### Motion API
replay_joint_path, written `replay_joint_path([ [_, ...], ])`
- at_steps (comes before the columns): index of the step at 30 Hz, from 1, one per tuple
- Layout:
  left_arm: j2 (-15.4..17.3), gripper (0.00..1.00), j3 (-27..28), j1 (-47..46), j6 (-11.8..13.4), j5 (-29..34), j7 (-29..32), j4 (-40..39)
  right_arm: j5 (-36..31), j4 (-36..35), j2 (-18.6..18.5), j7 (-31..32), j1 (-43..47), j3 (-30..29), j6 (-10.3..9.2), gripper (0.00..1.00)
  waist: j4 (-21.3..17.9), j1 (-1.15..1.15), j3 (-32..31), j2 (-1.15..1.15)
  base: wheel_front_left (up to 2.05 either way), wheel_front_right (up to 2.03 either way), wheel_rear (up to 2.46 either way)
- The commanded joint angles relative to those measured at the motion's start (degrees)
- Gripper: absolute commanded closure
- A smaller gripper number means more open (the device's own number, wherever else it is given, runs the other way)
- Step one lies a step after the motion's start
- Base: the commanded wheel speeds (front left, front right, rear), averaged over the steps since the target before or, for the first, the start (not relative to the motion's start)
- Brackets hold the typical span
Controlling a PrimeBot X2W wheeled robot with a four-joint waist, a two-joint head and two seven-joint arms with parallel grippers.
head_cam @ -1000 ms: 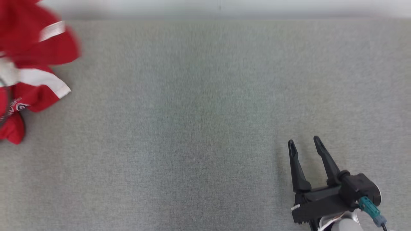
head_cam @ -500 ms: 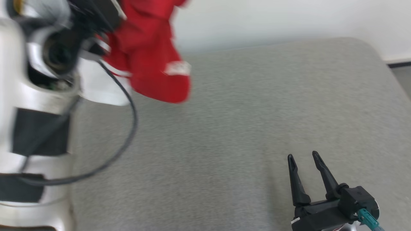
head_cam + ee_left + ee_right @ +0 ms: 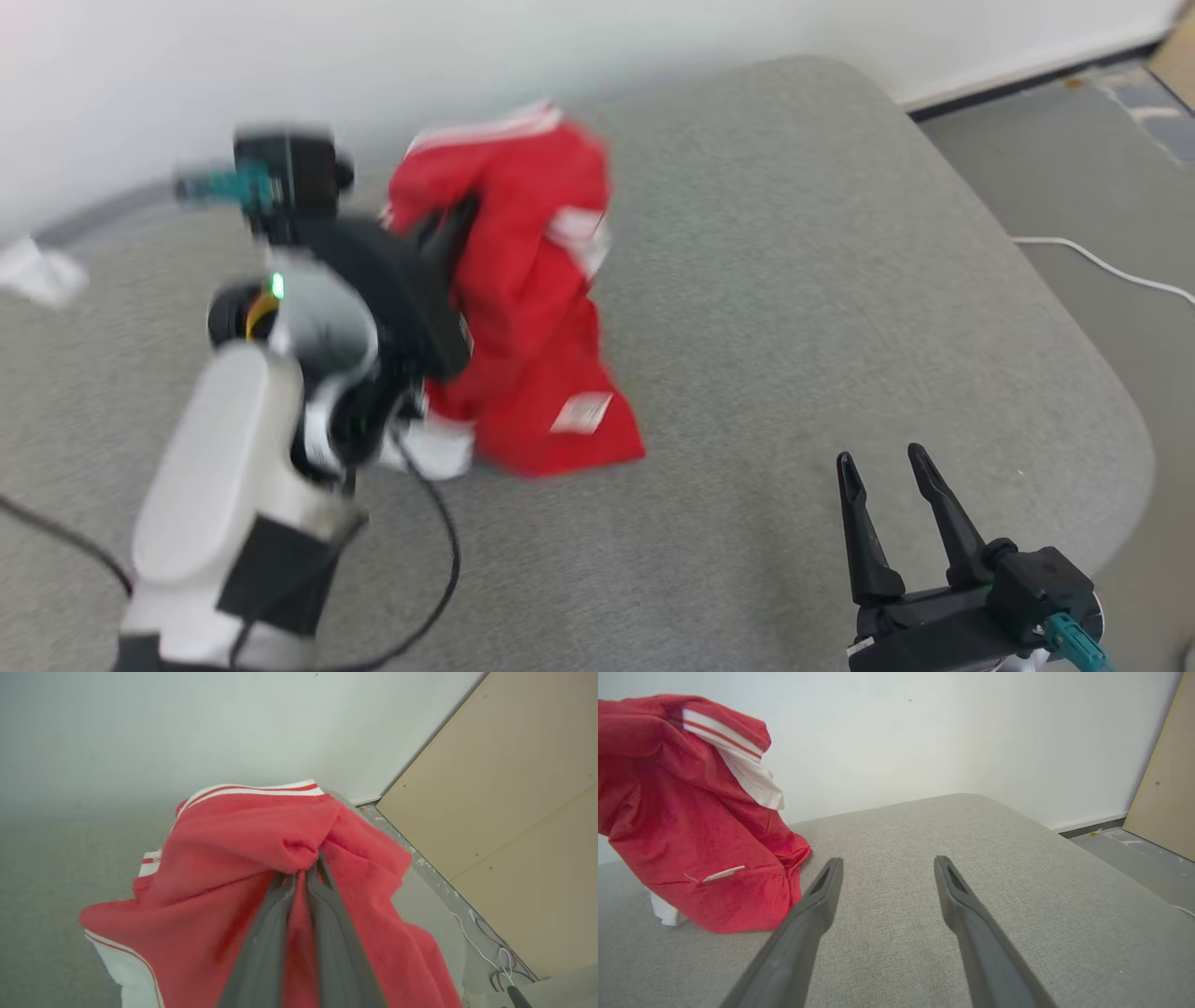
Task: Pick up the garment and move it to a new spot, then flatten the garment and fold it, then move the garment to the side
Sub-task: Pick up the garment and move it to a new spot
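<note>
Left wrist view: the left gripper (image 3: 306, 870) pinches the red garment (image 3: 243, 840) between its jaws, cloth draped around them. The right gripper (image 3: 886, 862) has jaws spread, garment outside them.

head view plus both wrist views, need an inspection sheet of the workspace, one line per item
surface: grey padded surface, rounded corner, bare in front of the right gripper
job's things: red garment with white striped trim, bunched and held up, lower end seems to reach the pad
clutter: small white tag or tape on the left gripper's cable, too blurred to identify
grippers: left gripper shut on the garment; right gripper open, empty, over the pad
cables: black cable looping off the left arm; white cable on the floor
surroundings: white wall, grey floor, tan board leaning at the side
</note>
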Motion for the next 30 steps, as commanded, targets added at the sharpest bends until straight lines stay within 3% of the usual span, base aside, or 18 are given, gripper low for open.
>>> replay_joint_path([
  [1,1.05,1.00,-0.45,2.61,0.15,2.12,-2.47,1.32,0.31,-0.36,-0.04,-0.01,0.54,-0.13,-0.14,0.00,-2.44,0.00,1.35,0.00,0.00,0.00,0.00],
  [6,0.65,1.00,-1.07,9.25,0.40,5.36,-11.90,6.85,-1.19,-0.27,-0.05,-0.02,1.21,-0.67,-0.14,0.00,-0.50,0.00,0.68,0.00,0.00,0.00,0.00],
  [7,0.15,0.96,-1.35,10.40,0.09,5.51,-13.80,7.90,-1.38,-0.19,-0.05,-0.02,1.39,-1.01,-0.14,0.00,0.25,0.00,0.42,0.00,0.00,0.00,0.00],
  [8,-0.41,0.23,-1.18,11.69,-0.01,5.24,-15.85,8.87,-1.68,-0.04,-0.05,-0.02,1.43,-0.96,-0.14,0.00,0.90,0.00,0.07,0.00,0.00,0.00,0.00],
  [9,-1.02,0.00,-1.35,12.67,-0.21,5.26,-17.70,9.61,-2.01,0.06,-0.05,-0.02,1.46,-1.20,-0.14,0.00,1.75,0.00,-0.33,0.00,0.00,0.00,0.00],
  [20,-4.07,0.00,-2.85,24.20,-3.49,3.96,-38.93,9.28,-3.94,-0.59,-0.06,1.19,3.52,-3.40,-0.14,0.00,11.09,0.00,-6.27,0.00,0.00,0.00,0.00],
  [25,-3.49,0.00,-1.67,29.10,-3.19,5.62,-42.71,7.01,-4.55,-1.47,-0.05,2.02,5.02,-5.23,-0.14,0.00,14.43,0.00,-7.94,0.00,0.00,0.00,0.00],
  [30,-2.03,0.00,2.61,35.55,-2.47,10.21,-43.79,-0.10,-5.74,-2.88,-0.05,2.97,6.90,-7.31,-0.14,0.00,18.54,0.00,-8.88,0.00,0.00,0.00,0.00],
])
